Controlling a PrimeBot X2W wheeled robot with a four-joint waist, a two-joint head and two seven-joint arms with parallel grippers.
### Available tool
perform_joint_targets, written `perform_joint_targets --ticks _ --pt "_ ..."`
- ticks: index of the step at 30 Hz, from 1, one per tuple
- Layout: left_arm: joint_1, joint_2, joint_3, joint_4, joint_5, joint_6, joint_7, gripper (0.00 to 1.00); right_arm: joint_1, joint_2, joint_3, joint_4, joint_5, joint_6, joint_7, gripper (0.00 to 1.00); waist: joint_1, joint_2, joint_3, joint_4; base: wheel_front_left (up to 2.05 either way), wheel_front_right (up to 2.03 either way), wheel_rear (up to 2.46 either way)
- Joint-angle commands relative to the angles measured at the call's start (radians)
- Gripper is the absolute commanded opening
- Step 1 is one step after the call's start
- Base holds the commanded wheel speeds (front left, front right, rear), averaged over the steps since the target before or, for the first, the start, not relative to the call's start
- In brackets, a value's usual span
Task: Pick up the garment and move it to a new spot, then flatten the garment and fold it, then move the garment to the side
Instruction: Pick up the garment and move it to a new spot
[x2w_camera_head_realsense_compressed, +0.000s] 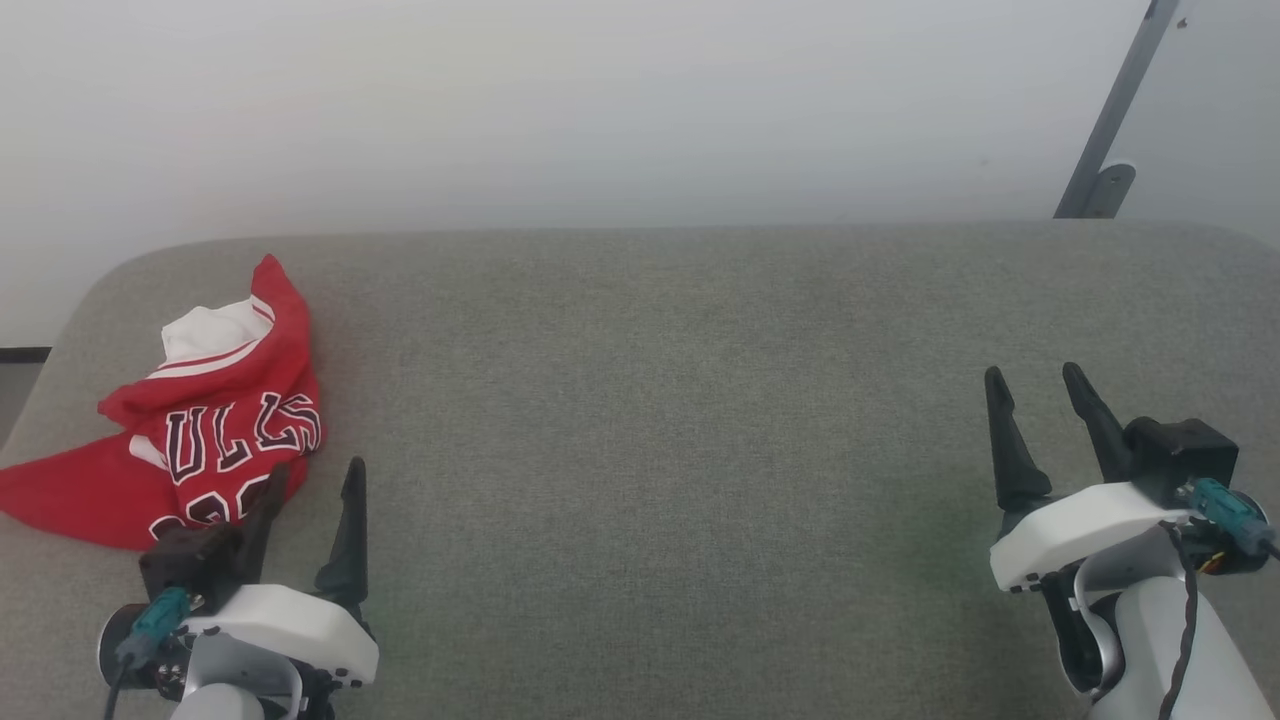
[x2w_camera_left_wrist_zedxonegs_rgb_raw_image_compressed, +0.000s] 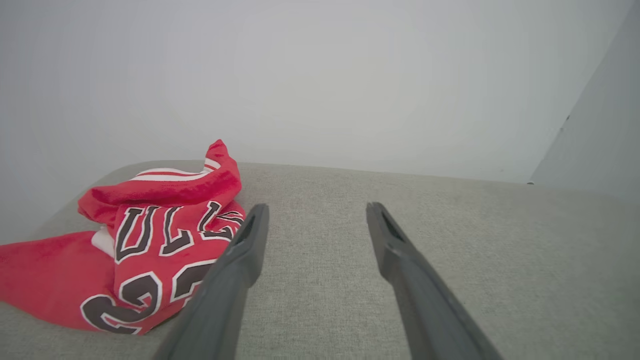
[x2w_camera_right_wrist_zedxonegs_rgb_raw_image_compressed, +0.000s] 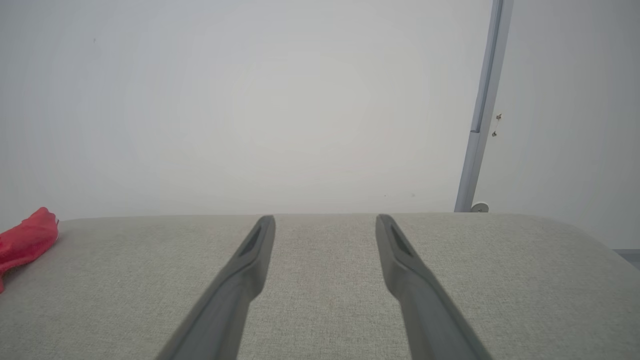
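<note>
Surface (x2w_camera_head_realsense_compressed: 650, 400): grey woven fabric covering, rounded far corners. Wall (x2w_camera_head_realsense_compressed: 600, 100): plain white, evenly and softly lit. Slanted grey metal rail (x2w_camera_head_realsense_compressed: 1115, 110) at the right, ending in a rounded bracket (x2w_camera_head_realsense_compressed: 1105, 190) at the surface's far edge.

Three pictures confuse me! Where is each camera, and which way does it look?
Head: on the robot's head, looking down at the grey table; left gripper and right gripper show.
Left wrist: on the left arm, looking along its fingers, garment beside them.
Right wrist: on the right arm, looking along its fingers toward the wall.
Shared: all see the garment.
</note>
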Motion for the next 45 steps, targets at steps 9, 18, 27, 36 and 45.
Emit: perform_joint_targets --ticks 9,18,27,36,45 --pt "-0.035 0.012 -0.005 0.026 0.051 -0.007 -0.023 1.00 -0.024 -0.003 0.006 0.001 -0.049 0.000 -0.026 1.00 0.0000 0.0000 0.008 0.002 0.00 0.00 0.00" --pt "-0.047 0.016 -0.013 0.045 0.091 -0.009 -0.041 1.00 -0.030 -0.009 0.006 0.004 -0.082 0.000 -0.040 1.00 0.0000 0.0000 0.008 0.010 0.00 0.00 0.00" --pt "-0.065 0.003 -0.005 0.073 0.102 -0.006 -0.044 1.00 -0.005 -0.013 0.024 -0.005 -0.067 0.000 -0.046 1.00 0.0000 0.0000 0.009 0.094 0.00 0.00 0.00" --pt "-0.036 -0.033 0.032 0.083 0.120 0.007 -0.044 1.00 0.003 -0.006 0.088 0.001 -0.053 0.000 -0.046 1.00 0.0000 0.0000 0.013 0.273 0.00 0.00 0.00" --pt "-0.014 -0.055 0.073 0.067 0.125 0.008 -0.044 1.00 -0.021 0.005 0.152 0.017 -0.042 0.000 -0.045 1.00 0.0000 0.0000 0.018 0.437 0.00 0.00 0.00"
